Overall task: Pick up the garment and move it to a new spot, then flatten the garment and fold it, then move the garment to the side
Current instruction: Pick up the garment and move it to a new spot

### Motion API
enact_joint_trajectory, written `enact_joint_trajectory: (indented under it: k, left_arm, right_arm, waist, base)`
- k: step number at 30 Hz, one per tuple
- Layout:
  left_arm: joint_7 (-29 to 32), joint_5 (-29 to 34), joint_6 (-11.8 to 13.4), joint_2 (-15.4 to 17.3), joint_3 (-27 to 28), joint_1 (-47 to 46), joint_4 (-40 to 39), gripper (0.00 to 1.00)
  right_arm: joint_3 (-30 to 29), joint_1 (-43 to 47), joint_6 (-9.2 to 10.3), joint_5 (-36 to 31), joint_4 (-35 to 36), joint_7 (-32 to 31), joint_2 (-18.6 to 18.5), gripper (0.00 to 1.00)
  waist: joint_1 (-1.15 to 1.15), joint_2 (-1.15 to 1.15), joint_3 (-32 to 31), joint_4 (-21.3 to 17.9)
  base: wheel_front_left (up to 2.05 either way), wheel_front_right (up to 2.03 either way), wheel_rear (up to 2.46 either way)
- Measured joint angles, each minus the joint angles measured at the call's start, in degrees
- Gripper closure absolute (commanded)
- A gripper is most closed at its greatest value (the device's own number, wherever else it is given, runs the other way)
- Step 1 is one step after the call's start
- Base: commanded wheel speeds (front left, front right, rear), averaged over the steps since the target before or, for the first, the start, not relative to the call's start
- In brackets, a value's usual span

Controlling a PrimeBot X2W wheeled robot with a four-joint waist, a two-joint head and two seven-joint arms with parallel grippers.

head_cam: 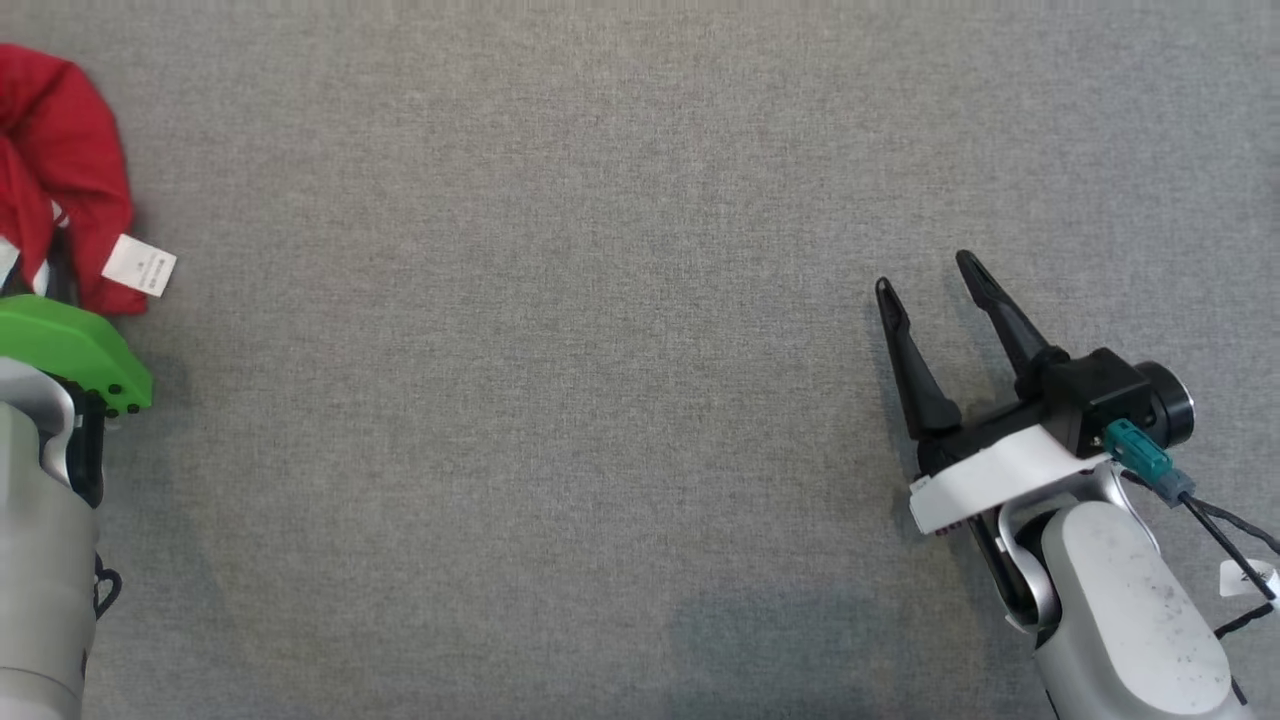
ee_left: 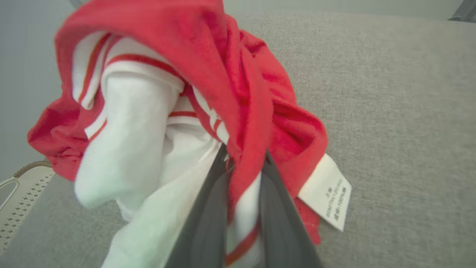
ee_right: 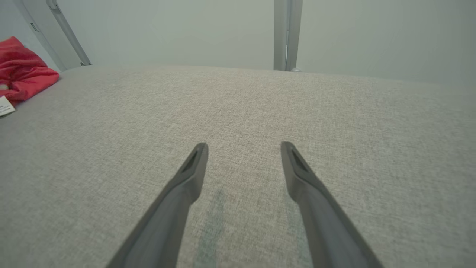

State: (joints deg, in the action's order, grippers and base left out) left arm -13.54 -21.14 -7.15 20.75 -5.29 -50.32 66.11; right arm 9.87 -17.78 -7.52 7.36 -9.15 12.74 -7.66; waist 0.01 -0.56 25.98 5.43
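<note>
Left gripper (ee_left: 245, 156) pinches a fold of the red-and-white garment (ee_left: 208, 56). Right gripper (head_cam: 925, 272) hovers spread wide over the grey surface (head_cam: 600, 400).

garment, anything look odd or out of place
Only the garment: it's bunched in a heap at the far left of the table, its white label sticking out. The left gripper pinches a fold. No damage visible.
</note>
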Motion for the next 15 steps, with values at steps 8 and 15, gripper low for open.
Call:
enact_joint_trajectory:
  k: [8, 15]
  left_arm:
    - [-0.71, -1.02, -0.24, -3.33, -12.16, 1.73, -10.07, 1.0]
    - [-0.59, -6.62, -0.24, -9.35, -26.24, 7.4, -21.56, 1.0]
  right_arm:
    - [-0.86, 1.26, 0.0, 1.42, -5.27, 1.8, 2.6, 0.0]
    - [-0.81, 2.3, 0.0, 2.14, -8.03, 2.25, 3.76, 0.0]
  waist:
    - [0.0, 0.0, -5.8, -0.65]
    - [-0.01, 0.0, -9.79, -3.39]
  base:
    - [0.0, 0.0, 0.0]
    - [0.0, 0.0, 0.0]
